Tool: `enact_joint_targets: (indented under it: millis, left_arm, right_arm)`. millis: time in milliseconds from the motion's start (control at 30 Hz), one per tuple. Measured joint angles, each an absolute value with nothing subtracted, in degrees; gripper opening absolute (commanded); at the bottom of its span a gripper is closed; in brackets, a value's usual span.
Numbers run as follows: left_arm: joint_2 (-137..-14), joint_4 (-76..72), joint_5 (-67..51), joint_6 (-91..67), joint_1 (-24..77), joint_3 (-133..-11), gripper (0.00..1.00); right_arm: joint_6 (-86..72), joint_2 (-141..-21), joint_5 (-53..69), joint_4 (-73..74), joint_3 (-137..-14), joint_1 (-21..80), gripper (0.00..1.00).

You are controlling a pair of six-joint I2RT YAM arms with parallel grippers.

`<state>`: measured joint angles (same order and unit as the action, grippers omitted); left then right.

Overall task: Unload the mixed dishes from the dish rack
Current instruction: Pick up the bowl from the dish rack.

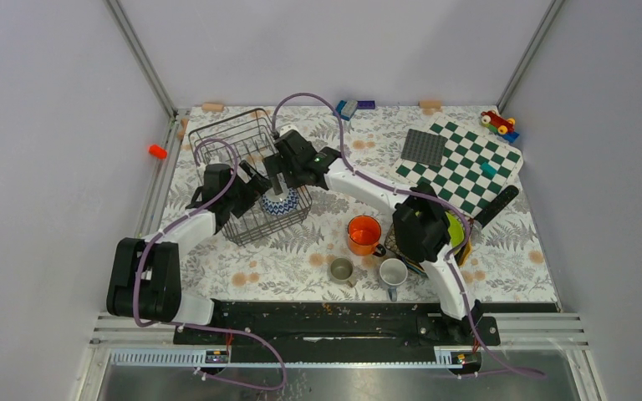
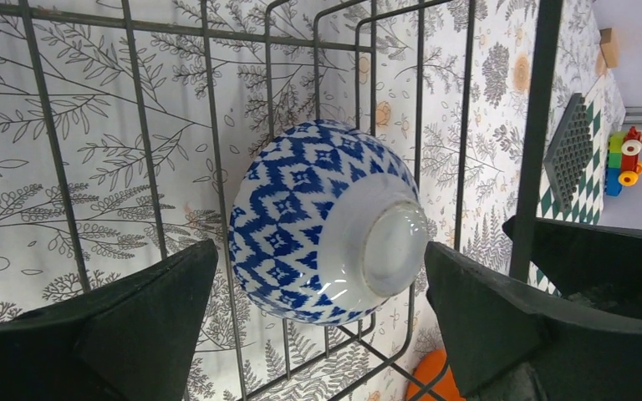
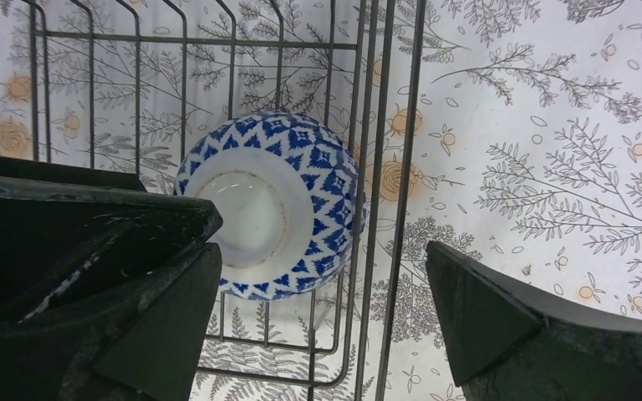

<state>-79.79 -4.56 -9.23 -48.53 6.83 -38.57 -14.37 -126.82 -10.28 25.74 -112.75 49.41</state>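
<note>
Tablecloth (image 1: 301,242): ferny, beneath dish rack (image 1: 251,224).
Bowl (image 2: 326,221): inverted inside rack.
Left gripper (image 2: 319,259), right gripper (image 3: 324,251): spread, empty.
Tip: straddle it squarely.

A green and white checked board (image 1: 468,171) lay well to the right of the right gripper (image 1: 279,182), with a grey bumpy square (image 1: 424,149) on it. A red toy car (image 1: 497,122) sat farther right. An orange thing (image 1: 158,151) sat far to the gripper's left.

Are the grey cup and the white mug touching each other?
Apart. The top view shows bare tablecloth between the grey cup and the white mug.
</note>
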Motion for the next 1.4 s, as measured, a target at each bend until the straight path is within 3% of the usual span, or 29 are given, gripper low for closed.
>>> enact_joint_targets:
  millis: [800,933,1200,1400]
  left_arm:
    - [-82.91,-5.52,-11.4,-48.49,6.76,-38.57,0.99]
    - [-83.88,-6.96,-13.21,-48.51,6.76,-38.57,0.99]
    - [-84.62,-11.66,-18.65,-49.5,6.79,-38.46,0.99]
    - [-85.58,-12.38,-19.25,-49.5,7.16,-38.48,0.99]
  right_arm:
    - [-15.94,-132.09,-11.62,33.93,-118.74,47.92,0.89]
    - [-17.61,-131.26,-12.03,33.32,-117.21,47.81,0.83]
    - [-25.39,-126.58,-12.99,30.0,-109.14,46.39,0.54]
    - [-30.13,-123.79,-10.52,27.53,-105.03,43.99,0.43]
